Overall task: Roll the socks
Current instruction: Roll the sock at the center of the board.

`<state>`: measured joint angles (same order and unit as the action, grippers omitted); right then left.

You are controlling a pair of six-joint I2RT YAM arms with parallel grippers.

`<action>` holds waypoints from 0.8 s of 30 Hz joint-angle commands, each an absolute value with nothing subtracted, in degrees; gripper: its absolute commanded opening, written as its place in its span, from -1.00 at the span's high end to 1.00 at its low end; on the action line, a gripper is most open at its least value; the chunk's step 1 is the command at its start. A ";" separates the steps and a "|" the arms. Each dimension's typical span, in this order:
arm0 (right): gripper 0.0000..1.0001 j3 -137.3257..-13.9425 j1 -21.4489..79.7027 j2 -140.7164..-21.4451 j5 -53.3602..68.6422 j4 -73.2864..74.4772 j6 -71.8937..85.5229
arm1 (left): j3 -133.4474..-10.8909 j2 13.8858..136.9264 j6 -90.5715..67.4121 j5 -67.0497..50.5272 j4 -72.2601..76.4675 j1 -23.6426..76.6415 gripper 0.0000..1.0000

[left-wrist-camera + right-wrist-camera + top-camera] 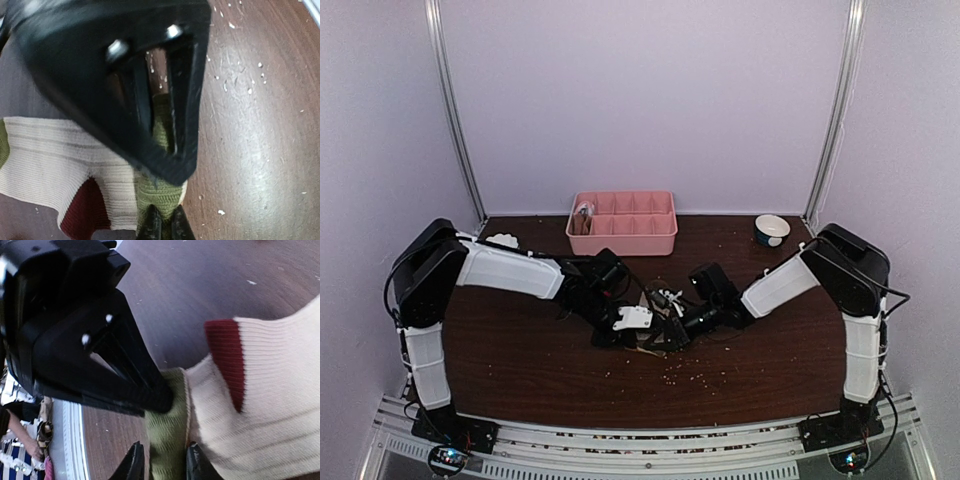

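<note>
- The left gripper [165, 227] is clamped on the cream sock [50, 160]. Its two fingertips are pressed close together, with the olive toe [156, 187] pinched between them.
- The right gripper [165, 462] also grips that toe. In its wrist view its fingers stand to either side of a fold of the olive knit, which fills the gap between them.
- The two grippers meet nose to nose. Each wrist camera shows the other gripper's black wedge-shaped body close above, with its tip down on the olive fabric.
- The sock's ribbed cream body spreads away from the toe across the table [520, 350], and a dark red patch [227, 355] is set into it just beside the toe.
- From above, both arms reach inward and come together near the middle of the table, slightly toward its near side. The sock lies under the grippers there, and little of it can be made out in that view.
- Pale crumbs [260, 65] are scattered over the dark wood around the grippers.
- A pink tray [620, 238] stands at the far edge of the table, well apart from the sock. Something small sits in its left-end compartment, too small to identify.
- A bowl [772, 230] stands at the far right of the table.
</note>
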<state>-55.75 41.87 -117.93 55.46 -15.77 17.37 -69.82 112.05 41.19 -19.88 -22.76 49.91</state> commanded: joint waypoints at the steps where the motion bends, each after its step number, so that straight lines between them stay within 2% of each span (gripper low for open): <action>1: 0.35 -47.01 41.50 -117.09 38.69 -5.99 17.59 | -71.50 117.22 39.27 -26.27 -36.31 47.64 1.00; 10: -0.08 -37.52 41.49 -104.16 28.13 -10.48 14.47 | -77.12 120.46 39.20 -32.49 -45.96 46.41 1.00; 11: -0.77 -36.94 41.51 -102.81 26.69 -10.26 13.75 | -77.77 120.98 39.30 -32.98 -47.08 46.45 1.00; 12: -0.98 -36.39 41.49 -101.37 25.35 -10.20 13.12 | -78.39 121.43 39.62 -33.50 -48.23 46.41 1.00; 15: -0.99 -34.08 41.59 -96.71 19.35 -11.30 11.50 | -80.01 122.77 40.06 -34.36 -50.50 46.41 1.00; 18: -1.00 -31.23 41.57 -91.34 7.23 -13.03 12.82 | -81.44 123.76 39.82 -33.91 -51.76 46.38 1.00; 22: -0.99 -25.08 41.29 -83.07 -12.37 -20.25 26.39 | -83.36 125.18 39.37 -34.33 -53.94 46.34 1.00; 24: -1.00 -19.19 40.50 -79.74 -14.36 -28.25 31.23 | -84.52 126.21 39.08 -34.61 -55.60 46.39 1.00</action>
